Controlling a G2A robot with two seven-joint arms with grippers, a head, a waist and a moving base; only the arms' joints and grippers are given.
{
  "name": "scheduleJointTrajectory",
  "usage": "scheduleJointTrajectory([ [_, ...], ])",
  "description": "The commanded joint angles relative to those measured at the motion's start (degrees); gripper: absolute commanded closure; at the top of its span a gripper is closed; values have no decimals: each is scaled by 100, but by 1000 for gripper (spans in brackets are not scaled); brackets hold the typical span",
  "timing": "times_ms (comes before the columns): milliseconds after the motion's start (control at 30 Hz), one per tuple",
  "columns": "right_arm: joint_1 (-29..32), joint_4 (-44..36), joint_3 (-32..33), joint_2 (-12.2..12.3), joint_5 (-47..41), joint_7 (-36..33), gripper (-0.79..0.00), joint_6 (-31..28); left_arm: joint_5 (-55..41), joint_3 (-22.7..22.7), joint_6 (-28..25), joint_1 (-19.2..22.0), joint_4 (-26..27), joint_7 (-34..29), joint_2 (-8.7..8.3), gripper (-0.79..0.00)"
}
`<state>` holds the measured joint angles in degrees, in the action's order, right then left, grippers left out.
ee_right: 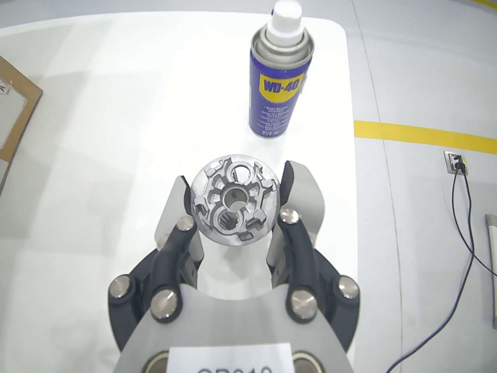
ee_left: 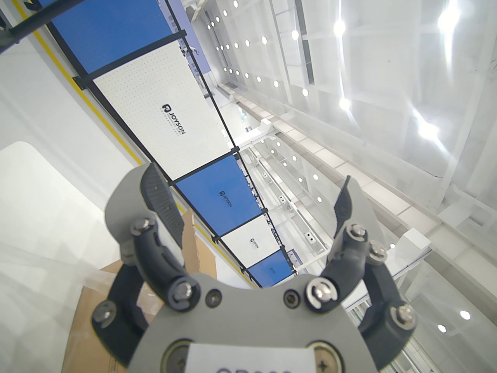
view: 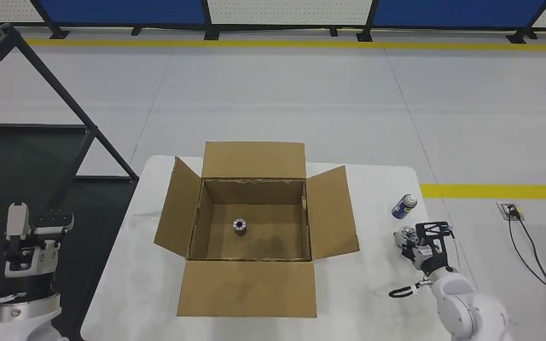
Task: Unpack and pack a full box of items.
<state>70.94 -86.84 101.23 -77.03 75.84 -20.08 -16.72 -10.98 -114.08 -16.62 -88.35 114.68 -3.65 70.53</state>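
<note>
Evidently we are clasping the metal hub (ee_right: 235, 203) by its rim in the right gripper (ee_right: 237, 176) (likely heavy, rigid, slick) near the spray can (ee_right: 280, 79), outside the box (view: 253, 159), the left gripper (ee_left: 248, 211) gaping.

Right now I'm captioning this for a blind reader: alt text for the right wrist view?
The right gripper is closed on a round metal part over a white table. A blue spray can with a white cap stands upright beyond it.

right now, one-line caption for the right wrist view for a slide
Right gripper holds a round metal part over the white table, a blue spray can standing upright beyond it.
</note>
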Motion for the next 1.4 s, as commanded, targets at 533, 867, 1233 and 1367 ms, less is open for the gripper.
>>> scheduleJointTrajectory([
  [533,565,-4366,-1517,-90,110,-841,0,1309,0,0,0,0,0,0,0,-785],
  [867,-348,-3749,-3753,-234,1335,-1532,0,1477,0,0,0,0,0,0,0,-785],
  [1233,-2434,-1026,-5140,-762,1063,-2482,0,2731,0,0,0,0,0,0,0,-785],
  [1367,-2946,-69,-5470,-992,806,-2440,0,3217,0,0,0,0,0,0,0,-785],
])
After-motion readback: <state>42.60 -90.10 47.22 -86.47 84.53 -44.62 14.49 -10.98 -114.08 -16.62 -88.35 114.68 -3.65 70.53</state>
